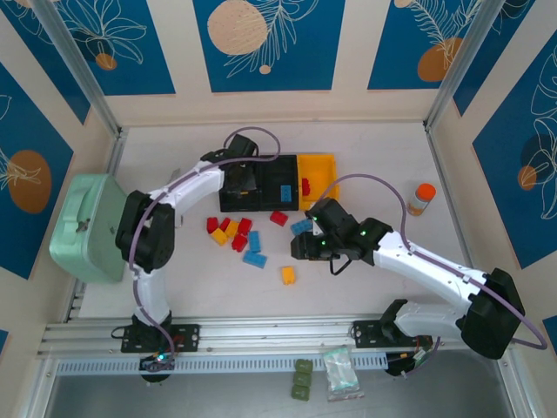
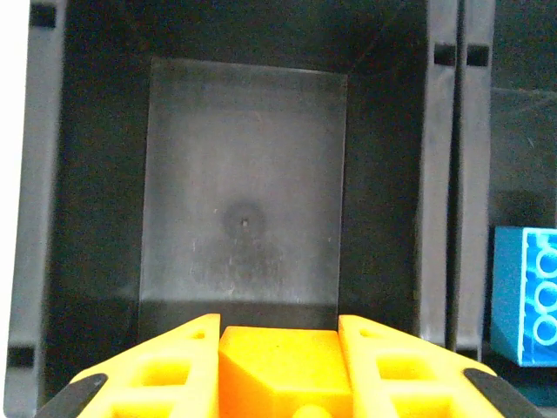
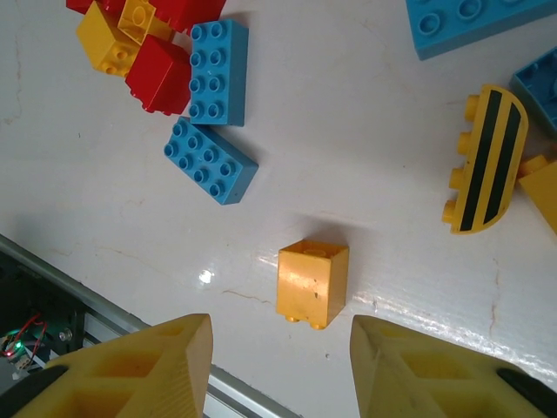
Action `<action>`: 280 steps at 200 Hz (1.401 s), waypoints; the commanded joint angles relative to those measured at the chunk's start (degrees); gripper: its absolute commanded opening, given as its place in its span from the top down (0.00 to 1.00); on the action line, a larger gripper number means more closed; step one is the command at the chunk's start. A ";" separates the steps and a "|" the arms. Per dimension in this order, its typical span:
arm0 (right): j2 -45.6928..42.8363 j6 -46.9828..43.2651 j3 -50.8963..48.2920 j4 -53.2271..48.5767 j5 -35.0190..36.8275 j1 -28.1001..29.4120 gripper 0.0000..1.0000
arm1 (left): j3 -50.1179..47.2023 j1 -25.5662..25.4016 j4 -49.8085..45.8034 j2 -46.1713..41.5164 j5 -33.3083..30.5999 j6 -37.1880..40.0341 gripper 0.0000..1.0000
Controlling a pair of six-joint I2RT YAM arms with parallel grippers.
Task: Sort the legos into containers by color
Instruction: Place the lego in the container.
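Observation:
My left gripper (image 1: 243,181) hangs over the leftmost black container (image 2: 244,183), whose floor is bare. It is shut on an orange-yellow lego (image 2: 278,370) held between its fingers. The middle black container (image 1: 268,202) holds a blue lego (image 2: 526,296), and the yellow container (image 1: 324,165) holds a red one (image 1: 305,185). My right gripper (image 3: 278,348) is open above the table, just short of a lone orange-yellow lego (image 3: 312,283) that lies on its side. Loose red, yellow and blue legos (image 1: 233,232) are scattered in front of the containers.
A mint-green lidded box (image 1: 87,226) stands at the left edge. An orange-capped bottle (image 1: 422,198) is at the right. A striped yellow curved piece (image 3: 483,157) and two blue bricks (image 3: 211,161) lie near my right gripper. The metal rail (image 1: 278,335) runs along the front.

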 commanded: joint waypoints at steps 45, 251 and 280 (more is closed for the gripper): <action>-1.94 0.65 0.25 -2.63 1.79 0.01 0.54 | 6.74 2.24 -5.48 6.28 -2.60 2.04 0.71; -9.06 -0.97 -0.60 -7.18 4.89 -4.47 0.51 | -3.82 0.10 -0.22 -9.98 8.67 4.20 0.50; -10.16 -1.80 -0.96 -7.83 3.93 -7.32 0.48 | -13.28 -0.83 2.06 -19.23 13.42 5.03 0.47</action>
